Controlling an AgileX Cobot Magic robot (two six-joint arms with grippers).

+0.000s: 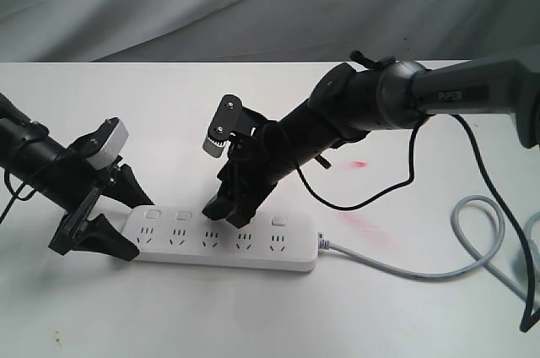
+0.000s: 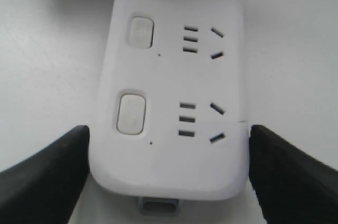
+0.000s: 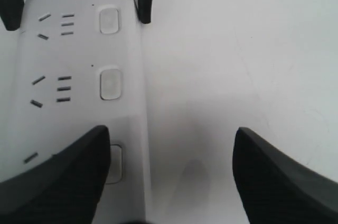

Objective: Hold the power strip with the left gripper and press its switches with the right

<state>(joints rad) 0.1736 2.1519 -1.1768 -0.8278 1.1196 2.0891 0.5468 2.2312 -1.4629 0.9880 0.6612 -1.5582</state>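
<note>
The jaws of the left gripper [image 2: 169, 131] press against the two long sides of the power strip [image 2: 169, 174], clamping its rounded end between them; they stand far apart, as broad as the bar. The jaws of the right gripper [image 3: 171, 130] are spread wide and hold nothing. One of them lies over the strip and covers part of the third button from the clamped end; whether it pushes down cannot be told. The other is over the bare surface [image 3: 237, 49] just beside the strip. The switches [image 3: 111, 82] run in a row along one long edge. In the exterior view two of them show near the clamped end and one near the cord end, while those between are hidden behind the right gripper. The strip lies flat, sockets up, on the white surface. Its grey cord [image 1: 331, 246] leaves the free end and curls away across the surface. The slim black left arm [image 1: 34, 160] enters from the left, the thick grey right arm [image 1: 371, 105] from the right.
</note>
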